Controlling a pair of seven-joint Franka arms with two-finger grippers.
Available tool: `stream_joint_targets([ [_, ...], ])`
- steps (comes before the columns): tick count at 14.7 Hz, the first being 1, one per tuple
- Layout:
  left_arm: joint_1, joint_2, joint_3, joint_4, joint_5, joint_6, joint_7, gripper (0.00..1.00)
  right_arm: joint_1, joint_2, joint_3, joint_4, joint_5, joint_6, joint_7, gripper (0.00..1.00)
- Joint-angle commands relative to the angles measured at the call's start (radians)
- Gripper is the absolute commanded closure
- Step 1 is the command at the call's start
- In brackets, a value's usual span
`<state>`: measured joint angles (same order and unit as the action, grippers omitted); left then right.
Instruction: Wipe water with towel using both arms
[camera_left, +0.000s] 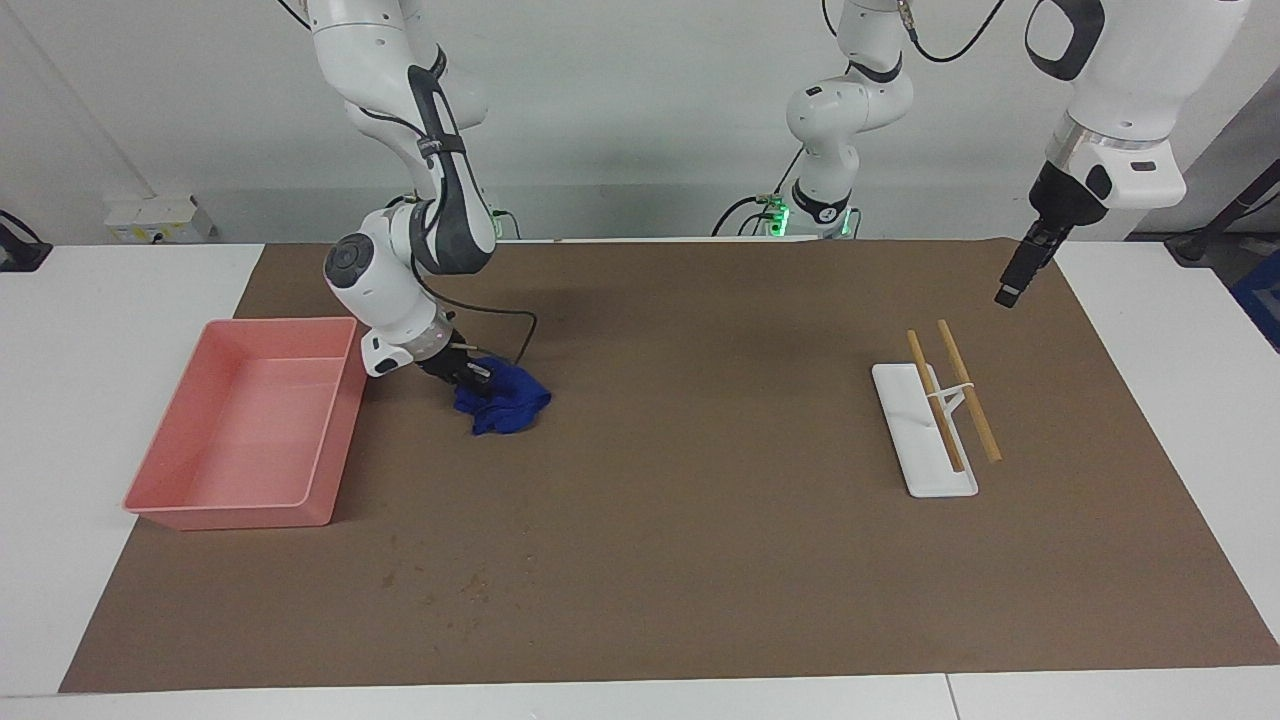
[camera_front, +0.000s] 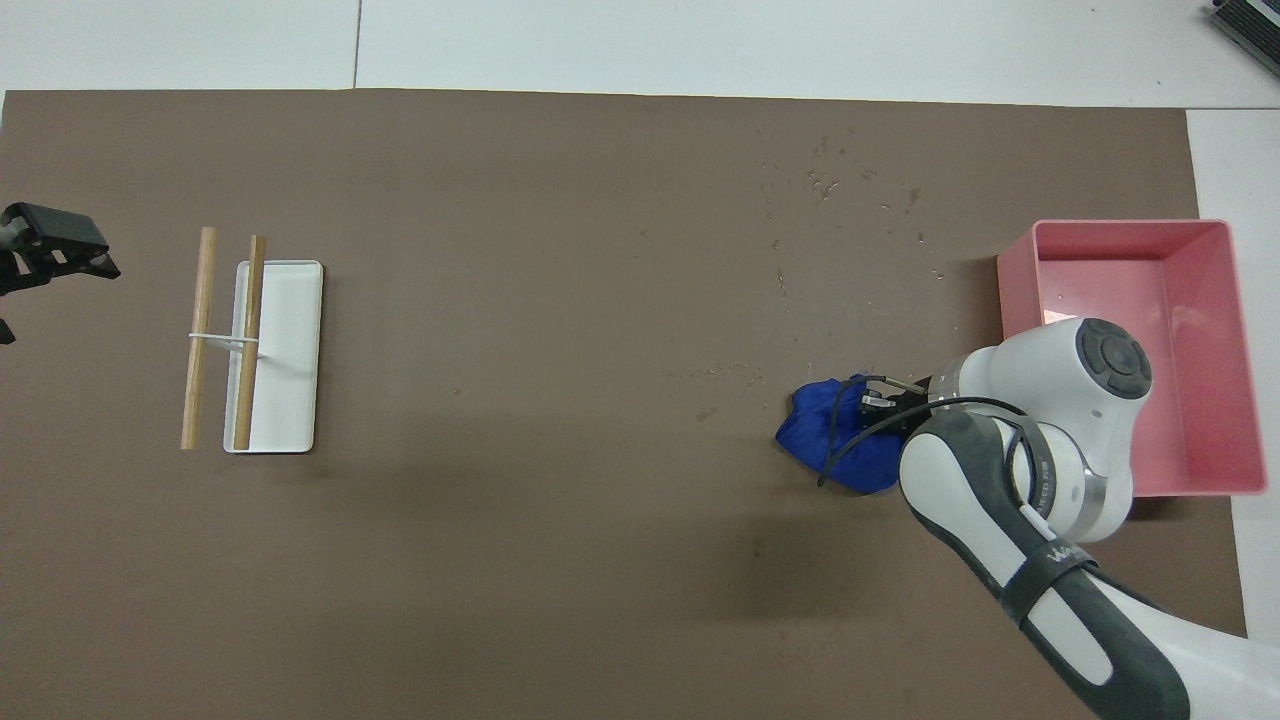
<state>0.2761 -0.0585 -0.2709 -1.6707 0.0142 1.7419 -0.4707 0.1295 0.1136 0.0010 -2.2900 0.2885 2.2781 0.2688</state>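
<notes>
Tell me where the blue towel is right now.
The towel lies on the brown mat beside the pink tray, toward the right arm's end, gripped by the right gripper.

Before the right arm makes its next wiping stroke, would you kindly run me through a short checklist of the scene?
1. right gripper shut on the blue towel: ok.
2. Towel resting on the brown mat: ok.
3. Water droplets wiped: not ok; they lie farther from the robots than the towel.
4. pink tray apart from the towel: ok.
5. left gripper open, raised over the mat near the chopsticks on their white rest, holding nothing: ok.
</notes>
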Motion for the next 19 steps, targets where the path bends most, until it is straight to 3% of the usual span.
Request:
stream_joint_targets([
  [1,-0.145,-0.003,0.153,-0.007,0.016,0.004,0.093,0.00,-0.017,-0.026,0.007,-0.034,-0.086,-0.051,-0.042,1.00],
  [3,-0.326,-0.003,0.339,-0.004,0.016,0.002,0.147,0.00,-0.017,-0.028,0.007,-0.008,-0.162,-0.075,-0.051,1.00],
  [4,-0.350,-0.001,0.361,0.003,0.018,-0.002,0.149,0.00,-0.017,-0.041,0.008,0.019,-0.172,-0.110,-0.049,1.00],
  [7,-0.364,0.060,0.361,0.073,0.030,-0.077,0.165,0.00,-0.014,-0.095,0.011,0.118,-0.172,-0.254,-0.039,1.00],
  [11,-0.368,0.131,0.360,0.157,0.030,-0.145,0.205,0.00,-0.011,-0.130,0.013,0.269,-0.164,-0.353,-0.037,1.00],
  [15,-0.390,0.108,0.358,0.138,0.053,-0.263,0.328,0.00,-0.024,-0.127,0.007,0.426,-0.164,-0.442,-0.037,1.00],
  [19,-0.384,0.083,0.358,0.117,0.046,-0.303,0.322,0.00,-0.134,-0.129,0.007,0.504,-0.173,-0.477,-0.057,1.00],
])
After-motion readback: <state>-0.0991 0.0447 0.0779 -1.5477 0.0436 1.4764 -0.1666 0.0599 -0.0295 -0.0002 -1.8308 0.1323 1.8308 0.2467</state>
